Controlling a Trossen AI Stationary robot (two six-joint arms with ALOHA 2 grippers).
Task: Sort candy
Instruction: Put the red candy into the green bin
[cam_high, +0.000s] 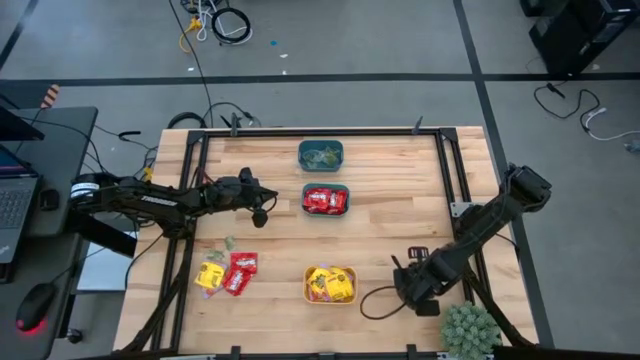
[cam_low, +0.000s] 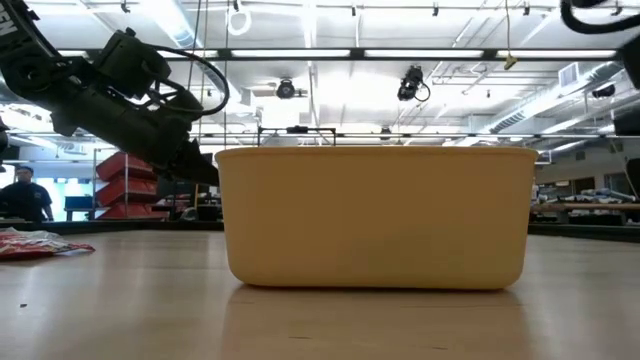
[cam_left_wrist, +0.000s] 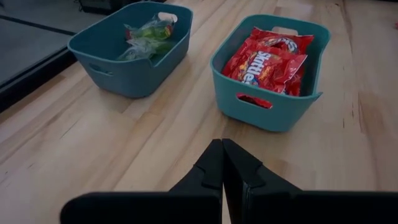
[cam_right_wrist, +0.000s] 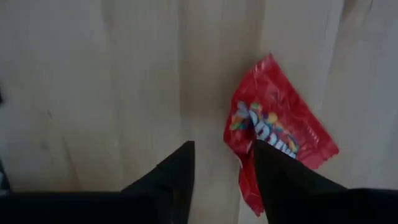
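We're hovering our right gripper, jaws parted, over a red candy packet lying loose on the table right of the yellow bin. Next we're needing to straddle and pinch it. Beyond that bin, our left gripper is waiting, closed and empty, facing the teal bin of reds.

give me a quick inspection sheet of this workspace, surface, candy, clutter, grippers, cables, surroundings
surface: wooden table, black frame rails along its edges
job's things: red packets in the middle teal bin; green packets in the far teal bin; yellow packets in the orange bin; loose pile of red, yellow and small green candy on the left; one red packet lies by the right gripper
clutter: small potted plant at the near right corner
grippers: left gripper shut, empty, hovering short of the teal bins; right gripper open, low over the table
cables: black loop beside the right arm; cords on the floor
surroundings: laptop desk, mouse, a person far behind
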